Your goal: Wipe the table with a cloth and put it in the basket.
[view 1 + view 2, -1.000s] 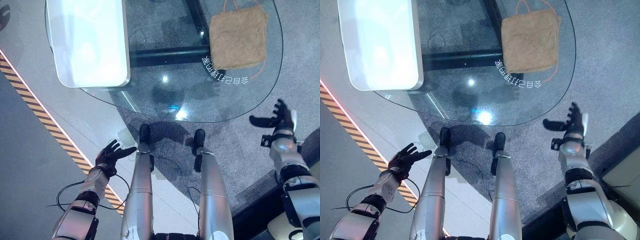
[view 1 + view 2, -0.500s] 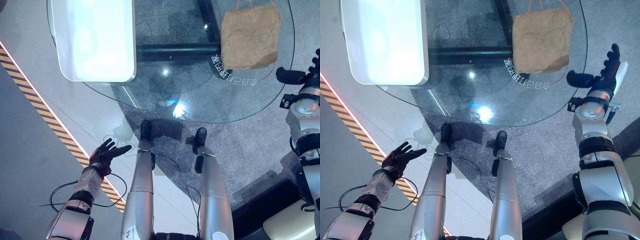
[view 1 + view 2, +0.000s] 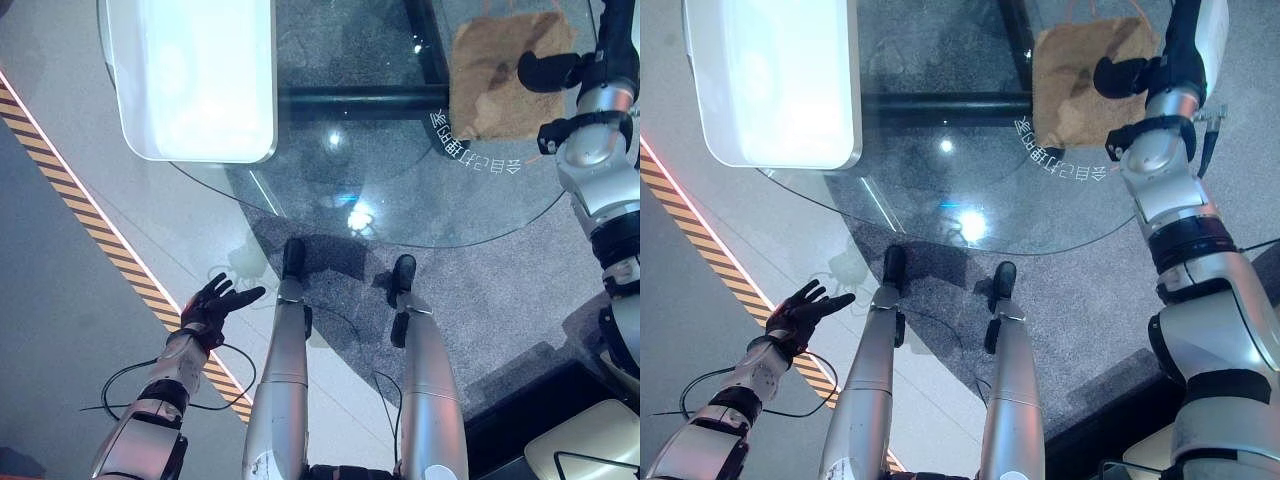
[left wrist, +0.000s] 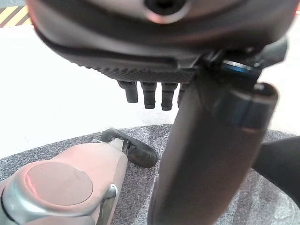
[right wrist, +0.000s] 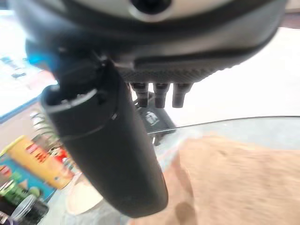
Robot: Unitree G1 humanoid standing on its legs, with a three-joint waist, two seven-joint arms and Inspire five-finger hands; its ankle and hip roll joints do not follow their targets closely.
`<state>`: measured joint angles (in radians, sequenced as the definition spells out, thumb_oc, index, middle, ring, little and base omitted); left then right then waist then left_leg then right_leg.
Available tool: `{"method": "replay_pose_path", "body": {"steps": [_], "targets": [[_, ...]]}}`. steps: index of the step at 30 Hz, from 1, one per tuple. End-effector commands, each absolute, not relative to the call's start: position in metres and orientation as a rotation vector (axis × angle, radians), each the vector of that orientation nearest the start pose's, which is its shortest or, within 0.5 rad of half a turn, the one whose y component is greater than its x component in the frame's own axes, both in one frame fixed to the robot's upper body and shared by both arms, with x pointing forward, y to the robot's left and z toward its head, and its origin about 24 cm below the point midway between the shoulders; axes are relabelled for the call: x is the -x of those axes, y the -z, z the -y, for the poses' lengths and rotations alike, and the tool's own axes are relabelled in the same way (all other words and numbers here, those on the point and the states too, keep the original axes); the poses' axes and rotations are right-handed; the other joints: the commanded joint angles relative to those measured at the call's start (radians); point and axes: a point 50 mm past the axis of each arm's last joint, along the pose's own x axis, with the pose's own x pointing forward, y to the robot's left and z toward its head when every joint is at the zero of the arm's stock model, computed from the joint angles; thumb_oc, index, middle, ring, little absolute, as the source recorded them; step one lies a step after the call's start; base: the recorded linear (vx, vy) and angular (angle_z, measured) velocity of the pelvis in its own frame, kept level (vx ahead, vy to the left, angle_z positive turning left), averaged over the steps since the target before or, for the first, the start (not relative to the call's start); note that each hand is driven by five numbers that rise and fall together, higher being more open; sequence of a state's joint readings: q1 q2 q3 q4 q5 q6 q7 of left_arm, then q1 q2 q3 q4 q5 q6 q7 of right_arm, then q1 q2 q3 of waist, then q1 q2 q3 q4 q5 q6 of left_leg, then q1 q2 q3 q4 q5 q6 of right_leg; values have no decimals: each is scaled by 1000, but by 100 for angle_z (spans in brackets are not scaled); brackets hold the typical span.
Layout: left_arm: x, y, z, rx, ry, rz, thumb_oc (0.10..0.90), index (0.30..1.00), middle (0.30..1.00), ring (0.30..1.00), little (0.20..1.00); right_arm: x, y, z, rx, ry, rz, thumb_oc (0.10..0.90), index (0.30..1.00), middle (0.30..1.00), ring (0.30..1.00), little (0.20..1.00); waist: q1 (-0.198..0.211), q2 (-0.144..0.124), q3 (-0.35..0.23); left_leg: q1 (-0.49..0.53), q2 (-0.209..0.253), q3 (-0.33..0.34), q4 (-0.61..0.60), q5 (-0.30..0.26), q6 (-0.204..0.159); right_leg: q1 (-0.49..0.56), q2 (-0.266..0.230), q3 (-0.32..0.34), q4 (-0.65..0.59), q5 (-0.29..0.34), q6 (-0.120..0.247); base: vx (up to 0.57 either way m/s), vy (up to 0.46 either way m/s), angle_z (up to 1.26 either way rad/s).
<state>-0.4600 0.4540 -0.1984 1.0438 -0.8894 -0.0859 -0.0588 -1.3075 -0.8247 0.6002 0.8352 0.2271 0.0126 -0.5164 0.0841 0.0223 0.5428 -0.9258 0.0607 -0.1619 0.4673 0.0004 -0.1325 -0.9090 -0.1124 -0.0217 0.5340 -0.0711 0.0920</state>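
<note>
Right robot hand [image 3: 1140, 72] fingers straight, wide, over the cloth [image 3: 1080, 85] lying flat on the glass desk [image 3: 940, 190]; contact unclear. Left robot hand [image 3: 805, 312] wide, low beside desk

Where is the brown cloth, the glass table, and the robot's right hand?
cloth [image 3: 487, 90], left eye view, its middle.
glass table [image 3: 400, 190], left eye view, bare glass near the edge.
right hand [image 3: 1145, 72], right eye view, its palm.

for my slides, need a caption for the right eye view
Right hand open over the brown cloth on the glass table.
</note>
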Motion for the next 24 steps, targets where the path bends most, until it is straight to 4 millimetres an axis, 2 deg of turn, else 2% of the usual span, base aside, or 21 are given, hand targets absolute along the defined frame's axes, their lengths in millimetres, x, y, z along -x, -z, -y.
{"method": "replay_pose_path", "body": {"steps": [1, 9, 17, 24], "targets": [[-269, 37, -300, 272, -341, -484, 800, 900, 900, 900, 900, -359, -390, 263, 846, 700, 692, 800, 900, 900, 900, 900, 12, -5, -23, 34, -93, 85, -45, -7, 106, 61, 62, -115, -75, 7, -53, 0, 0, 0], [-265, 37, -302, 256, -329, -490, 800, 900, 900, 900, 900, -362, -405, 257, 993, 719, 604, 800, 900, 900, 900, 900, 34, -7, -23, 40, -96, 75, -55, -3, 108, 70, 61, -125, -87, 9, -57, 0, 0, 0], [-266, 35, -302, 238, -315, -497, 800, 900, 900, 900, 900, -366, -410, 261, 1164, 743, 467, 800, 900, 900, 900, 900, 52, -6, -23, 38, -102, 62, -65, 5, 109, 69, 60, -133, -94, 13, -58, 21, -27, 4], [-264, 36, -302, 235, -306, -505, 800, 900, 900, 900, 900, -368, -414, 255, 1228, 708, 438, 800, 900, 900, 900, 900, 58, 1, -23, 33, -106, 56, -72, 14, 108, 62, 60, -136, -94, 12, -63, 0, 0, 0]]}}
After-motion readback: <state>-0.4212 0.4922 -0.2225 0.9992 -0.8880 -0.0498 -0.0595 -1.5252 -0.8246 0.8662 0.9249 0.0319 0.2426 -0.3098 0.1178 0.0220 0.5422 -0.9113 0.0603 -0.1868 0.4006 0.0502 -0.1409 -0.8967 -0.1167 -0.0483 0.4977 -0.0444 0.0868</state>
